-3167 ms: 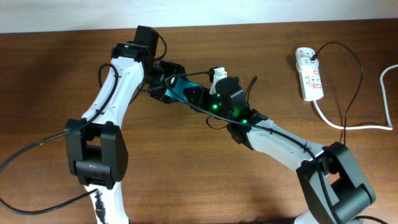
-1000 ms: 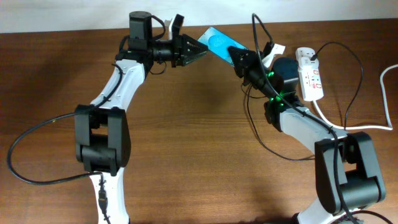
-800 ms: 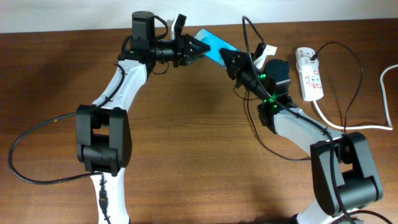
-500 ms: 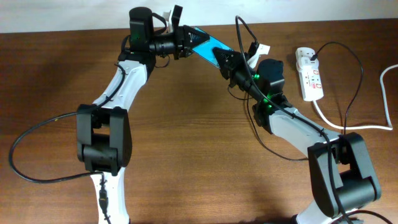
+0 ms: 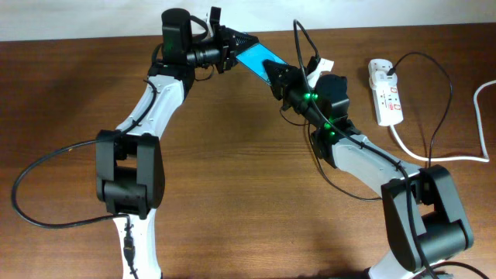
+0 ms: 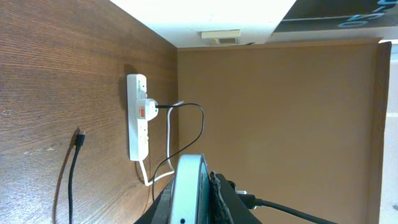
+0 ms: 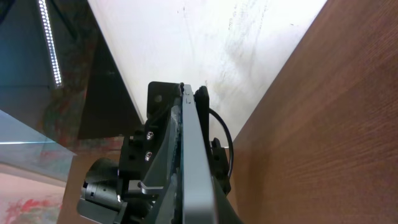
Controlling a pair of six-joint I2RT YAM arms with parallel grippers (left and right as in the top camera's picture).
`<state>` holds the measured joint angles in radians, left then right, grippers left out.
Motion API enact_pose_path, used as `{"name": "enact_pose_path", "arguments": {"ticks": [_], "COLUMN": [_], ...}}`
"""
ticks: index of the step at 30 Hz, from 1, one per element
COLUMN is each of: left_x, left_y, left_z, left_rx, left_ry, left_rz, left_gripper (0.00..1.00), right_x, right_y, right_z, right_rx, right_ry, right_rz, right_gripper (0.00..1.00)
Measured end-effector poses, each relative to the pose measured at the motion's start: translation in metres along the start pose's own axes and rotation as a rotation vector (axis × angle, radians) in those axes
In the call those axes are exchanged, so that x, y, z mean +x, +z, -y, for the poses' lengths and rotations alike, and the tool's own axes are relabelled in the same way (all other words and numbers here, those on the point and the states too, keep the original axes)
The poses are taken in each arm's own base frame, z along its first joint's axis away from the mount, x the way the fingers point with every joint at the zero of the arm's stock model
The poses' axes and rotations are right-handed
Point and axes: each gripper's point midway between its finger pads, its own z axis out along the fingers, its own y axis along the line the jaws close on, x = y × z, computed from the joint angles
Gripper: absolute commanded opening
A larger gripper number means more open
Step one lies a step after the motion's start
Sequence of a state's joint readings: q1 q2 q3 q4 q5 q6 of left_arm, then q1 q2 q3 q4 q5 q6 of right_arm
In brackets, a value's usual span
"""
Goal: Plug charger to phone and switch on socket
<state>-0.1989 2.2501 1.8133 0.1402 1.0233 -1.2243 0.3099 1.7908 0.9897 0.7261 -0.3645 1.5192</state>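
Right gripper (image 5: pixel 276 74), seen from overhead just right of the frame's upper centre, is clamped on the lower-right end of the phone (image 5: pixel 254 57), a small rectangular smartphone with a bright cyan-blue screen, held up off the brown wooden table (image 5: pixel 232 194). The left gripper (image 5: pixel 227 39) meets the phone's upper-left end. Its fingers flank that end, but whether they press on it cannot be told. At the upper right lies the socket (image 5: pixel 386 93), a white elongated power strip with red switches, well apart from the phone. The charger (image 5: pixel 450 89), a long thin black cable, leaves the socket's top end and loops to the right.

In the left wrist view the phone shows edge-on at bottom centre, with dark gripper parts either side of its far end. The socket lies at centre left with a plug (image 6: pixel 148 106) seated in it. Nearer the left edge a small connector tip (image 6: pixel 79 139) ends a thin black cable, free of the phone.

In the right wrist view the phone runs edge-on up the middle into the black body of the left gripper.

The step in hand looks like a handover or a two-handed steadying of the phone, with nothing plugged into it yet. Next, one arm should hold the phone steady with its port exposed while the other lets go and fetches the connector tip.
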Motion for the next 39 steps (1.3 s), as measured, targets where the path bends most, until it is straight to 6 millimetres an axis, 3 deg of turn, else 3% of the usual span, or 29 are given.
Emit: {"name": "enact_pose_path", "arguments": {"ticks": [3, 4, 5, 7, 10, 13, 19, 21, 24, 27, 30, 32, 35, 37, 39], "left_x": [0.000, 0.000, -0.001, -0.007, -0.014, -0.020, -0.033, -0.037, -0.040, -0.036, -0.016, 0.000, 0.012, 0.014, 0.016], "left_y": [0.000, 0.000, 0.001, 0.002, 0.001, -0.004, -0.027, -0.039, -0.061, -0.083, -0.093, -0.094, -0.096, -0.097, -0.097], "left_z": [0.000, 0.000, -0.001, -0.003, -0.006, -0.007, -0.010, -0.010, -0.010, -0.012, -0.019, -0.020, -0.016, -0.014, -0.012], "left_rx": [-0.001, -0.002, -0.004, -0.019, -0.035, -0.038, -0.026, -0.015, 0.014, 0.040, 0.046, 0.052, 0.074, 0.081, 0.089], "left_ry": [-0.004, -0.005, -0.008, 0.002, 0.009, 0.011, 0.010, 0.013, 0.009, -0.032, -0.213, -0.322, -0.371, -0.371, -0.368], "left_rz": [0.002, 0.002, 0.006, 0.048, 0.090, 0.108, 0.110, 0.098, 0.060, -0.007, -0.118, -0.196, -0.265, -0.279, -0.293], "left_gripper": [0.00, 0.00, 0.00, 0.00, 0.00, 0.00, 0.00, 0.00, 0.00, 0.00, 0.00, 0.00, 0.00, 0.00, 0.00], "right_x": [0.000, 0.000, 0.001, 0.021, 0.044, 0.038, -0.002, -0.017, -0.026, -0.032, -0.039, -0.050, -0.069, -0.081, -0.092], "right_y": [0.000, 0.000, 0.000, 0.003, 0.005, 0.003, -0.009, -0.019, -0.047, -0.081, -0.120, -0.138, -0.138, -0.128, -0.116], "right_z": [0.000, 0.001, 0.002, 0.005, 0.003, 0.009, 0.017, 0.036, 0.089, 0.100, 0.101, 0.090, 0.052, 0.042, 0.053], "right_rx": [0.001, 0.003, 0.010, 0.015, 0.003, 0.020, 0.045, 0.120, 0.338, 0.495, 0.715, 0.887, 1.008, 1.065, 1.108], "right_ry": [0.001, 0.000, -0.030, -0.102, -0.171, -0.213, -0.304, -0.297, -0.281, -0.340, -0.481, -0.592, -0.758, -0.833, -0.867], "right_rz": [0.001, 0.001, -0.003, -0.074, -0.144, -0.140, -0.106, -0.124, -0.172, -0.170, -0.178, -0.209, -0.213, -0.220, -0.236], "right_gripper": [0.09, 0.20, 0.41, 0.70, 0.82, 0.99, 0.98, 0.98, 0.98, 0.98, 0.98, 0.98, 0.99, 0.93, 0.82]}}
